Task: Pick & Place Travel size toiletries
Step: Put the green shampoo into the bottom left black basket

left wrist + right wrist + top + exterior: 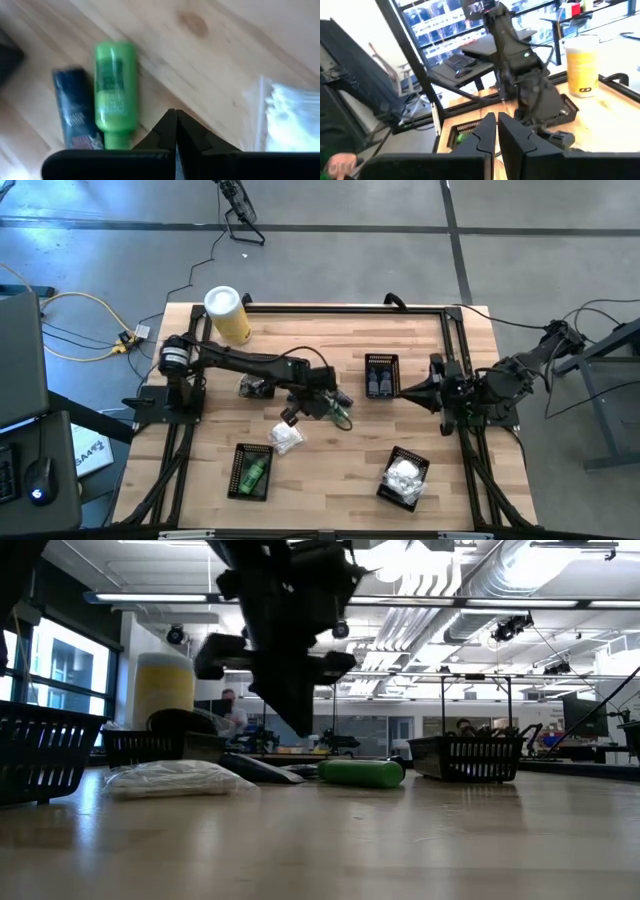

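From above, the left gripper [318, 402] hangs over the table's middle with its fingers closed on nothing, just beside a green bottle [341, 416] and near a silvery-clear packet [285, 438]; the right gripper [408, 391], also closed and empty, waits by the basket of dark tubes [381, 376] on the right. To take the bottle well, the left claw likely needs to open first, centre across the bottle's body and come down square, so it does not roll. In the low view the bottle [361, 773] lies on its side on the wood and the packet [175, 778] well apart from it; the arm hides whatever is behind. The left wrist view shows 2 items touching side by side, the bottle [115, 93] and a dark blue tube [76, 116], whose print is unreadable. The right wrist view shows its closed fingers [481, 137]; the table items there are mostly blocked by the other arm.
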